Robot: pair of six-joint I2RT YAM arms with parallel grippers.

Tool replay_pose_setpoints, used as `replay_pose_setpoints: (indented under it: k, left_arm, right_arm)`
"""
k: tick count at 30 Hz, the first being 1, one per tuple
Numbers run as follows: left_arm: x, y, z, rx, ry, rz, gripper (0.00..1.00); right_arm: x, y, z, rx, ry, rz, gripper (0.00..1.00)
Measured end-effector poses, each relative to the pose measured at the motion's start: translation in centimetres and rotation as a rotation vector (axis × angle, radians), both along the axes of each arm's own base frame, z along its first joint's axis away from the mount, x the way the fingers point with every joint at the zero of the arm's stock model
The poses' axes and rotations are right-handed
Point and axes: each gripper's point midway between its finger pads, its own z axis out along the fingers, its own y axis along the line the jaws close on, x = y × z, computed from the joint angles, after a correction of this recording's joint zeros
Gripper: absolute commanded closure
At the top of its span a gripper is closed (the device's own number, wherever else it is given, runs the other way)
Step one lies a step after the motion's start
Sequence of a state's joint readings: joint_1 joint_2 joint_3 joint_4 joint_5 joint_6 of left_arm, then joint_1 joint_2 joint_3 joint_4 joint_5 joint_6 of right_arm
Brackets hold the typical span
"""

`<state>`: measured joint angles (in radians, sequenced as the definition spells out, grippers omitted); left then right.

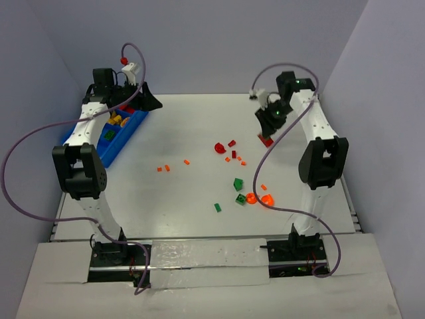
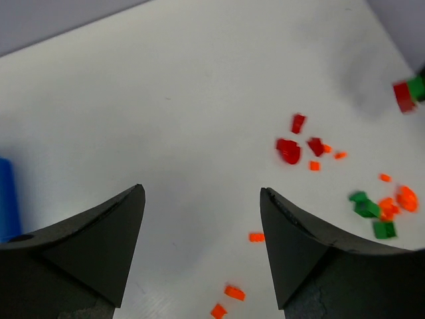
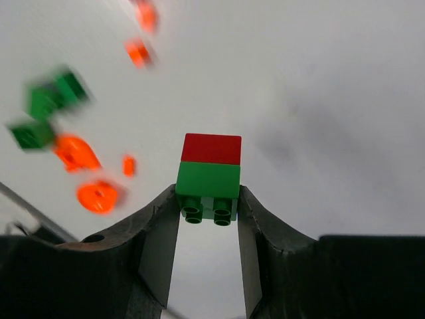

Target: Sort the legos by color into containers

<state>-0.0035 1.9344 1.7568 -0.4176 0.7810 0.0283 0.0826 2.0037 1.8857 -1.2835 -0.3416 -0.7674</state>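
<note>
Task status: partly complete. The blue bin [image 1: 118, 149] stands at the far left of the table [image 1: 192, 126] and already holds several bricks (yellow, orange, red and green are discernible; which compartment each occupies cannot be told). Many pieces lie unsorted: a red cluster [image 1: 224, 147] right of centre, green bricks [image 1: 238, 185] nearer the arms, two translucent orange rounded pieces [image 1: 260, 198] just beside them, and small orange bits [image 1: 166, 168] scattered towards the left.

The right gripper [image 3: 209, 203] is clamped on a red-and-green stack [image 3: 210, 174], gripping the green lower brick by its sides. The stack appears lifted clear of the table at the far right. It probably needs separating before either colour can be binned. The left gripper [image 2: 202, 196] hangs above the bin's far end, jaws spread wide, with nothing between them.

Surface: flat, white and matte, with a glossy strip [image 1: 206, 256] between the two arm bases. Room: plain pale grey-lilac walls [image 1: 212, 40] enclose the table on three sides.
</note>
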Motion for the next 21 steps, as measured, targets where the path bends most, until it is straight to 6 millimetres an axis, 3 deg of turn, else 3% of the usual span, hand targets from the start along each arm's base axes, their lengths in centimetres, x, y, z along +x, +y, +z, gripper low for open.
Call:
replay_pose_setpoints:
  k: [3,6,14,17,21]
  left_arm:
    - [-1.9,-0.5,0.6,-0.111,0.026,-0.097,0.12]
    - [-3.2,-1.2,1.9,-0.181,0.033,-0.176,0.12]
    - [-7.1,-5.4,5.0,-0.266,0.0,-0.393,0.15]
    - [-8.5,-6.9,5.7,-0.275,-0.022,-0.469,0.16]
    - [-10.1,-8.2,6.0,-0.259,-0.067,-0.545,0.16]
  right_arm:
    - [3.0,4.8,6.5,0.213,-0.176,0.049,1.0]
    - [3.0,10.1,11.0,0.399,-0.256,0.132,1.0]
    - [-0.9,22.8,15.0,0.689,-0.215,0.352,1.0]
    - [-1.1,25.3,16.7,0.782,-0.24,0.387,1.0]
    - [-0.3,26.3,17.8,0.868,-0.269,0.376,1.0]
